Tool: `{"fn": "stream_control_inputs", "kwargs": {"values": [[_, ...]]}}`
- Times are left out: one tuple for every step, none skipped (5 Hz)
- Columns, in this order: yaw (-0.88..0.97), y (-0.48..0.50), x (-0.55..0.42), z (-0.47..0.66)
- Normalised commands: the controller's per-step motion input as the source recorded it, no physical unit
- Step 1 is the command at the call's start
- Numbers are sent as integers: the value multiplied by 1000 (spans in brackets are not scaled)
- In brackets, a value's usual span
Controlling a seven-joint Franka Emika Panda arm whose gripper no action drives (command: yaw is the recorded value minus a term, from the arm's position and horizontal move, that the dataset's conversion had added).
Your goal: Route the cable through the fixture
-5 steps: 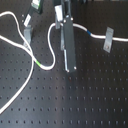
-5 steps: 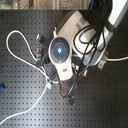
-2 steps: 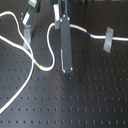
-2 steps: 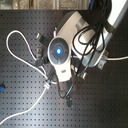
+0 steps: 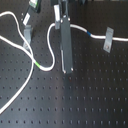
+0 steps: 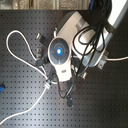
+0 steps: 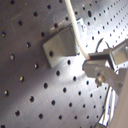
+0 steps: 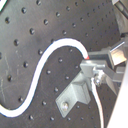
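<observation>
The cable is a thin white cord. In the first exterior view it loops [image 5: 49, 40] beside the dark grey gripper bar [image 5: 65, 47]. Its green band [image 5: 37, 64] is toward the first exterior view's left. Its blue band [image 5: 87, 33] is near a grey fixture [image 5: 107, 40] on the first exterior view's right. In the first wrist view the cable [image 7: 74, 22] runs past a grey fixture block [image 7: 60, 47] to my gripper [image 7: 97, 62]. In the second wrist view the cable [image 8: 47, 55] curves to the gripper [image 8: 92, 64], which looks shut on it, above a fixture [image 8: 75, 95].
Another grey fixture [image 5: 27, 34] stands at the first exterior view's left on the black perforated board [image 5: 90, 100]. In the second exterior view the arm [image 6: 60, 50], with a blue light and black hoses, covers the middle. A cable loop [image 6: 12, 40] lies on the second exterior view's left.
</observation>
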Motion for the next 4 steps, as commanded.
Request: {"fn": "stream_control_inputs", "kwargs": {"values": [[0, 42, -109, 25], [0, 80, -19, 29], [46, 73, -17, -37], [106, 165, -110, 602]]}}
